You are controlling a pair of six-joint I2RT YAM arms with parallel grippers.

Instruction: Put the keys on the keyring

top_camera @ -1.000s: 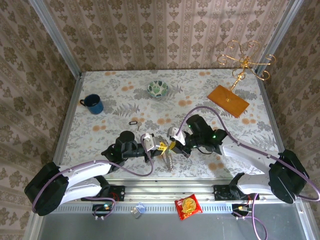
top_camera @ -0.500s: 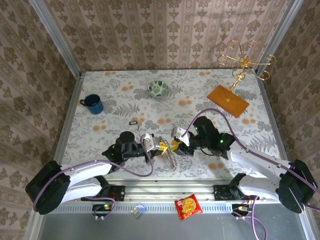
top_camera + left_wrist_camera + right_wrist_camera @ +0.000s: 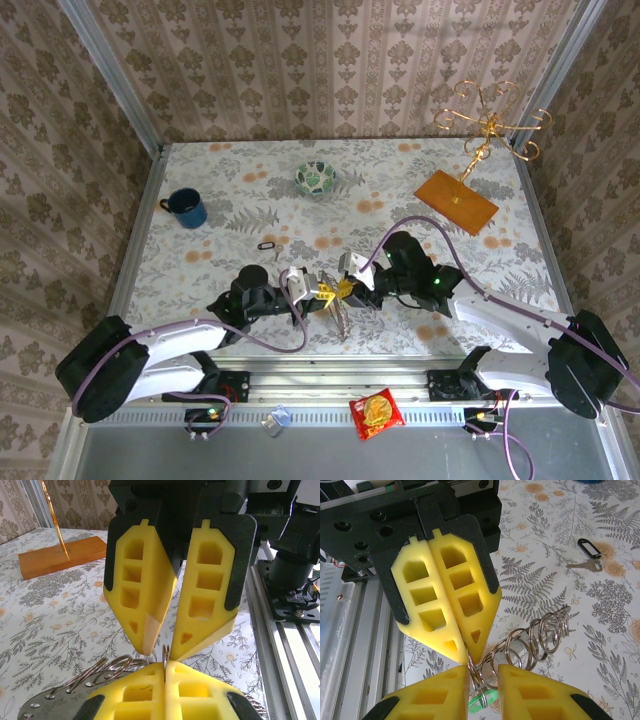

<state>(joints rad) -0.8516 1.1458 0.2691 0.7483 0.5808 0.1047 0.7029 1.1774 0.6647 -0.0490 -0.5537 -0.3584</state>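
At the left of my working area one of the keys (image 3: 585,566) lies flat on the fern-printed table (image 3: 240,190), well apart from both arms. It is a small silvery blade with a black plastic tag just beside it. I judge it light and stiff but awkward, since it lies flush to the surface. The thicker tag or the head is the place to pinch it.

My left gripper (image 3: 165,670) is closed tight, its yellow foam pads meeting on the thin edge of one steel ring. That ring belongs to the keyring (image 3: 540,635), a row of rings of bright round wire set through holes along a flat metal plate, hanging in the air between the two arms. I expect it to be light, springy and slick against the foam. The free rings are likely to swing and rattle, so a grip across a ring's flat, away from its split, should hold best. A bit of bright green plastic (image 3: 481,703) shows under the row.

My right gripper (image 3: 482,675) faces the left one tip to tip. Its jaws are partly apart and straddle the same ring, without pressing on it as far as I can make out.
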